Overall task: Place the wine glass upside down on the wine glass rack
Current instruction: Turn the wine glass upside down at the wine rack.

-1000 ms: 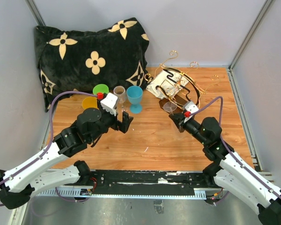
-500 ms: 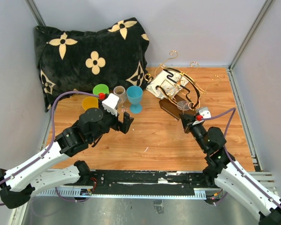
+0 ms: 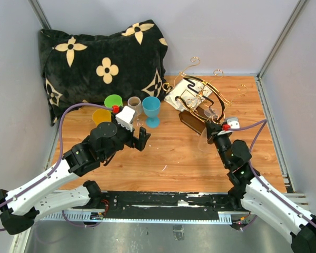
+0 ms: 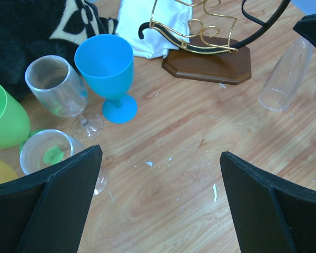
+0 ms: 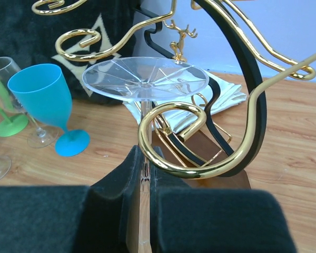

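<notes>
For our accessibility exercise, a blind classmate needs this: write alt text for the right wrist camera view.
The right pincer is shut on the stem of a clear wine glass held upside down, its round foot uppermost, just behind a curled gold hook of the wine glass rack. A blue goblet stands on the wooden table at left.

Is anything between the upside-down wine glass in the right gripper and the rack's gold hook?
Nothing visible does. The right gripper holds the wine glass by its stem, right beside a curled hook of the rack. The blue glass stands well off to the left.
</notes>
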Motion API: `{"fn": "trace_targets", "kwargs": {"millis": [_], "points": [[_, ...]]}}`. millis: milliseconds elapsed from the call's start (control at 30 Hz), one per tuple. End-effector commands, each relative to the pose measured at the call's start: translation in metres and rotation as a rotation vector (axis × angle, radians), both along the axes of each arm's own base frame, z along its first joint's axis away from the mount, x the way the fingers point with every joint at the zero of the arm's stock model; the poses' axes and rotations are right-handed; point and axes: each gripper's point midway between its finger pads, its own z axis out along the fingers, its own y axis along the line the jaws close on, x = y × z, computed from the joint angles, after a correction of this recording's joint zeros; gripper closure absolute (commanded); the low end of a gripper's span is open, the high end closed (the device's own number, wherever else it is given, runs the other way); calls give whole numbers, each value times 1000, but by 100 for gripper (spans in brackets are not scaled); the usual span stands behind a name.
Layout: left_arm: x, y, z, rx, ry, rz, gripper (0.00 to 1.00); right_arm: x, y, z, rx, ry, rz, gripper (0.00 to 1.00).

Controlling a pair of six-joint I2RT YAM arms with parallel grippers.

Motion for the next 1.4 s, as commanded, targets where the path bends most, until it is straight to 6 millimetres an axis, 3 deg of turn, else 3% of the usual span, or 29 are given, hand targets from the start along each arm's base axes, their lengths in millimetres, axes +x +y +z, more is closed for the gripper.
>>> {"fn": "trace_targets", "kwargs": {"millis": [0,500,833,1167,1367], "points": [[2,-1,2,-12,-16,7,0,8,-16,18,84,-58,-91,99],[3,0,2,0,-17,7,0,27,-43,22,91,-55,-225,99],[4,-3,0,5,-13,2,0,4,-61,32,100,-149,-249,99],[5,-7,-2,3,-7,-5,0,-13,-59,24,70,-166,-184,99],[4,-6,-6,4,-2,-4,0,-16,-37,22,18,-172,-63,99]]}}
